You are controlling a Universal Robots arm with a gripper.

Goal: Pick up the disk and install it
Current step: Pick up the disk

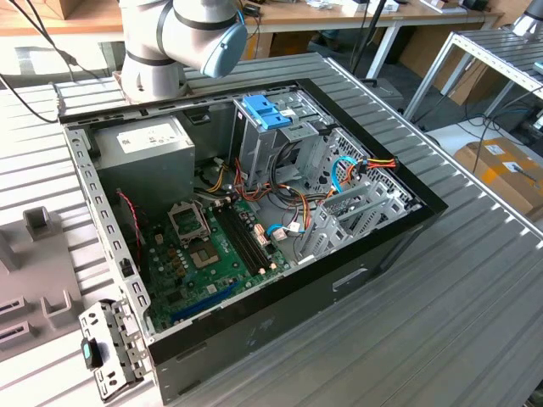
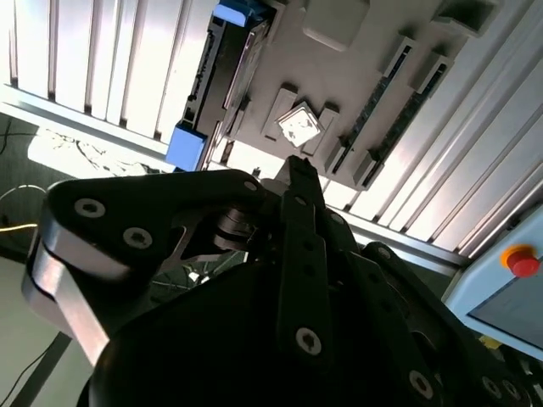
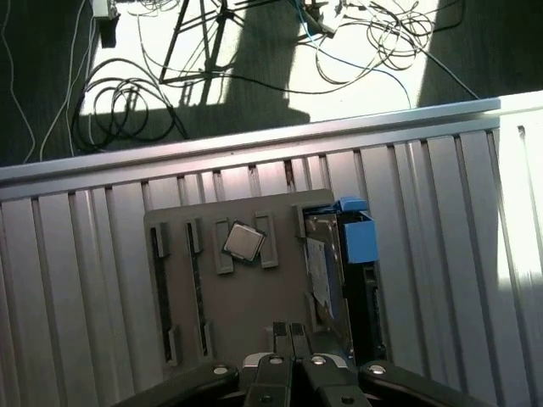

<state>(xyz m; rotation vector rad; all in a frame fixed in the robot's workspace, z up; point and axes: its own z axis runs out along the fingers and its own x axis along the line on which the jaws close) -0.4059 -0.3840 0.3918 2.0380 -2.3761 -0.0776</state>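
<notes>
**Claw empty above the holder, disk in its slot**

My claw [image 3: 287,329] looks pinched together with nothing between its tips. In the first wrist view the two fingertips [image 3: 278,327] meet side by side, and in the second wrist view they read as one dark bar, so I take it as closed and empty, though the angle is steep.

The disk [image 3: 348,280] sits at one edge of a grey holder plate [image 3: 246,305] on the ribbed metal surface [image 3: 85,280]. It seems to stand on its long side, with a silvery face turned toward the plate and its dark body along the outside. A bright blue rail caps one end. In the second wrist view the disk [image 2: 222,76] shows blue at both ends.

On the same plate a small square chip [image 3: 244,242] rests tilted between two grey posts, and narrow slots run along the plate's far side. My claw hangs above the plate's edge, near the disk but apart from it.

In the exterior view my arm [image 1: 178,34] rises behind an open computer case [image 1: 339,280] lying on the surface. Inside the case are a green circuit board [image 1: 204,254], a grey metal box [image 1: 144,148] with a white label, and a paler blue tray [image 1: 265,110] on top of the drive cage.
</notes>
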